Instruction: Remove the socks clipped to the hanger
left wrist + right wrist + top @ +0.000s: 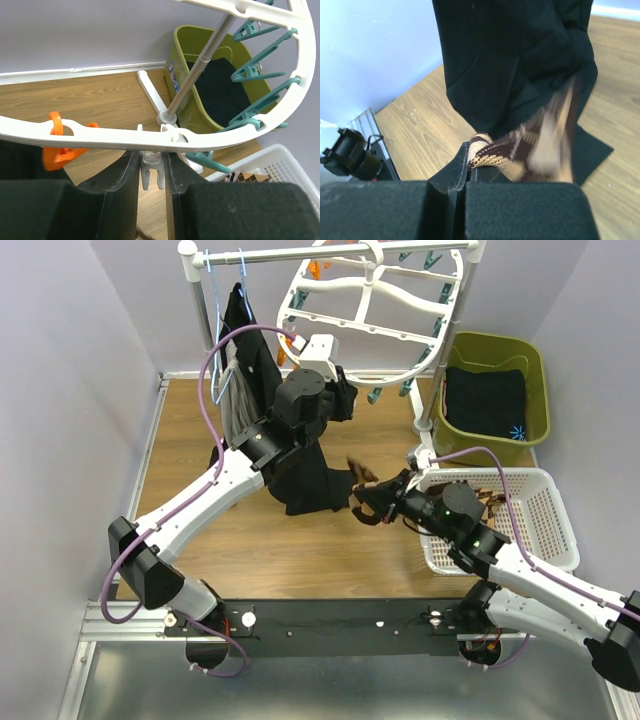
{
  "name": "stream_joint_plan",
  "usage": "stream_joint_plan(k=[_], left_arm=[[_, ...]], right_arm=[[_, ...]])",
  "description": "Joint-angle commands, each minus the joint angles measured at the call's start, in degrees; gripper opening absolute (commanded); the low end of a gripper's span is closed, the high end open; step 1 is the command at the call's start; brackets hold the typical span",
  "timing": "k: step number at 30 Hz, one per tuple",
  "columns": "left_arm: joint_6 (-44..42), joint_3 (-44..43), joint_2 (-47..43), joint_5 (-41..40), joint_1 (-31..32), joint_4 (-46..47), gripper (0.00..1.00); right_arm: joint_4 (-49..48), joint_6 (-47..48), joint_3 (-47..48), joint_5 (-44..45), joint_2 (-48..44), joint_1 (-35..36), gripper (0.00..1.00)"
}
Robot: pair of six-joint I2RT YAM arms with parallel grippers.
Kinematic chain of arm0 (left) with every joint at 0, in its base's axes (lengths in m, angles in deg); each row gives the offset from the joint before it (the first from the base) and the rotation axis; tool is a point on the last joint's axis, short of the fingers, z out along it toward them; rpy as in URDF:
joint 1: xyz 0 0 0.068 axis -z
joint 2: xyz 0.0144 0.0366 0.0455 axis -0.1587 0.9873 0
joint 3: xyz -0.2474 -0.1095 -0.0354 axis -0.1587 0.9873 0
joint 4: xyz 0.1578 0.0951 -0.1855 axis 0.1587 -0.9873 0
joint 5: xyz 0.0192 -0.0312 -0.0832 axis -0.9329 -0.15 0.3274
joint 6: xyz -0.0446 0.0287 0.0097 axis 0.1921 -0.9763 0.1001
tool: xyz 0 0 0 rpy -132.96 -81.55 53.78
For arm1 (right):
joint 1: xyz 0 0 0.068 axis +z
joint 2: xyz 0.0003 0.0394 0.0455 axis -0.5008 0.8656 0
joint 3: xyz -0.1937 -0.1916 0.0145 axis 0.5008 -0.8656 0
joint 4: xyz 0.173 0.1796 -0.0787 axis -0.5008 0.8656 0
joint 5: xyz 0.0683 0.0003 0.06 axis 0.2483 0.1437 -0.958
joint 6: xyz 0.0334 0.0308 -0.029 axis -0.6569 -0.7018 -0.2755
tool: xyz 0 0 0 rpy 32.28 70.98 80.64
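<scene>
Right now one brown diamond-patterned sock point(492, 155) sits pinched by its cuff end in the right gripper point(469, 165), whose jaws are closed tight on it; its free length is blurred in the right wrist view; from the top camera this sock point(360, 472) is near the centre of the wooden floor, just at 9 o'clock of the white basket point(545, 515); more brown patterned fabric point(245, 176) lies inside that basket; the hanger point(370, 310), a white oval frame, hangs at 12 o'clock from the rail, with teal clips point(255, 30) along its far rim and an orange clip point(57, 150) at 9 o'clock in the left wrist view; the left gripper point(152, 170) is raised to the hanger's near rim, its jaws partly apart and straddling a white clip point(151, 167); whether the pads press it I cannot tell; a black garment point(305, 480) hangs behind the sock; at 2 o'clock stands a green bin point(540, 370) holding dark folded cloth point(485, 400)
</scene>
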Motion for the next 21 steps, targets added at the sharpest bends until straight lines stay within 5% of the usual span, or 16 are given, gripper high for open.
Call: stream_joint_plan(k=[1,10,17,21], left_arm=[[0.7,1.3,-3.6,2.2,-0.1,3.2,0.0],[0.8,3.1,-6.3,7.4,0.1,3.4,0.0],[1.0,4.4,-9.1,8.6,0.1,3.5,0.04],[0.9,4.6,-10.1,9.3,0.1,3.5,0.18]], right_arm=[[5.2,-2.3,-1.6,6.0,-2.4,0.4,0.01],[28.7,-6.1,11.1,41.2,4.9,0.1,0.01],[33.4,-5.7,16.9,43.0,4.2,-7.1,0.01],[37.9,-6.1,20.8,36.8,6.0,-20.0,0.01]])
